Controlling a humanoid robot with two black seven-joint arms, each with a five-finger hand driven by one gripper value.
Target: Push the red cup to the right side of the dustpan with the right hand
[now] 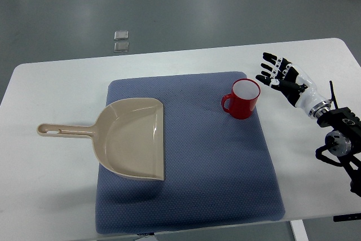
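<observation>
Hovering right hand [280, 75], fingers spread, empty, just right of red cup [242, 99]; dustpan [134, 137] lying well beyond; pushing not yet starting.

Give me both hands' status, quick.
Right hand: open, fingers spread, holding nothing, just right of the red cup.
Left hand: not in view.
</observation>
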